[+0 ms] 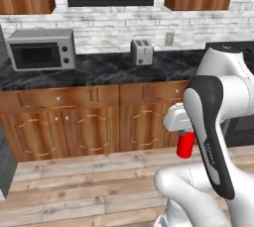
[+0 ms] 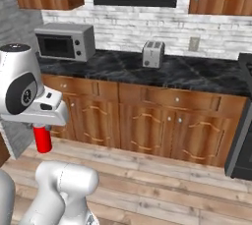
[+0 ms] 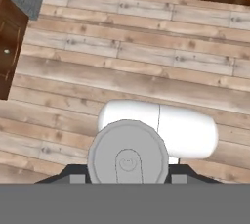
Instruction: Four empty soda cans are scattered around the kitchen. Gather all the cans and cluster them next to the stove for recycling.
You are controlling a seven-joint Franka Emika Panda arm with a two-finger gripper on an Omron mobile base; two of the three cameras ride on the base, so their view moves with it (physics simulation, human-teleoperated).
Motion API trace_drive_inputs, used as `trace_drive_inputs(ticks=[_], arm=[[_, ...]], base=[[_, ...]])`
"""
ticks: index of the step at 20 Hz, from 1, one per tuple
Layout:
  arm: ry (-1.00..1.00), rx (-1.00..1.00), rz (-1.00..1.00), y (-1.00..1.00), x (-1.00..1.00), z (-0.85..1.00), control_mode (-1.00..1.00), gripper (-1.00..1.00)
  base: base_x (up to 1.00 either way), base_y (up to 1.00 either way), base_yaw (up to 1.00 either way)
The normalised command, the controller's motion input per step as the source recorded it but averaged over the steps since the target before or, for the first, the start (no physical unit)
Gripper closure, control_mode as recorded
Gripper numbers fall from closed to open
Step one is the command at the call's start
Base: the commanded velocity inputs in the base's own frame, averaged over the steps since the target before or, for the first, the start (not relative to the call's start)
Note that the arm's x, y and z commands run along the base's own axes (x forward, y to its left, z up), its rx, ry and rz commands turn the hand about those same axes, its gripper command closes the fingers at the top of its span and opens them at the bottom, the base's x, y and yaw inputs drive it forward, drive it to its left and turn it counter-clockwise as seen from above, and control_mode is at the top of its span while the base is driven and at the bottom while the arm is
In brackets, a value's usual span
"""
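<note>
Above the wood floor (image 3: 146, 71), the gripper (image 1: 185, 133) had its fingers clamped on a red soda can (image 1: 186, 144) hanging upright below the hand, best kept level while carried toward the stove (image 2: 243, 135) at right.

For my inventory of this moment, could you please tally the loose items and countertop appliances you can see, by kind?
Soda cans: 1, the can shut in the gripper above the floor
Microwaves: 1, the microwave on the counter
Toasters: 1, the toaster on the counter
Total: 3
</note>
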Motion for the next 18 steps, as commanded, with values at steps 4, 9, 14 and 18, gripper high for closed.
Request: trace_drive_inputs(ticks=[4,9,14,18], arm=[[0.0,0.0,0.0,0.0,0.0,0.0,1.0,1.0],[0.0,0.0,0.0,0.0,0.0,0.0,1.0,1.0],[0.0,0.0,0.0,0.0,0.0,0.0,1.0,1.0],[0.0,0.0,0.0,0.0,0.0,0.0,1.0,1.0]], base=[[0.12,-1.0,0.05],[0.16,-1.0,0.05],[0.14,-1.0,0.03],[0.46,-0.78,0.06]])
